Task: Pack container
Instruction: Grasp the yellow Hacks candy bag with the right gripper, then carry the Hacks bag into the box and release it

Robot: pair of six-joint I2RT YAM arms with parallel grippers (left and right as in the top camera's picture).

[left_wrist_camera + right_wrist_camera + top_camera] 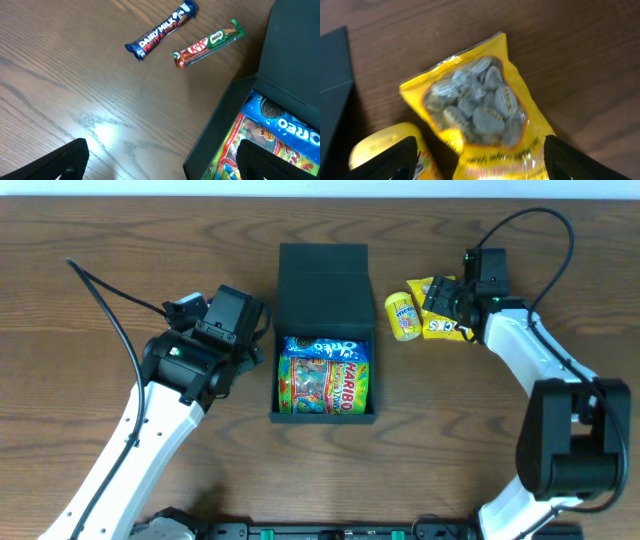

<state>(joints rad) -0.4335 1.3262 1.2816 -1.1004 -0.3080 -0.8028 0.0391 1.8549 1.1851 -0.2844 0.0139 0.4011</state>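
Observation:
The dark teal container stands open at the table's middle, with its flap lid laid back. Inside lie a Haribo packet and a blue Oreo packet. My left gripper is open and empty at the container's left wall. In the left wrist view its fingers straddle that wall. My right gripper is open above a yellow sweets bag. In the right wrist view the bag lies between the fingers, which are not closed on it.
A small yellow can lies between the container and the yellow bag; it also shows in the right wrist view. A Dairy Milk bar and a KitKat Milo bar lie on the table left of the container.

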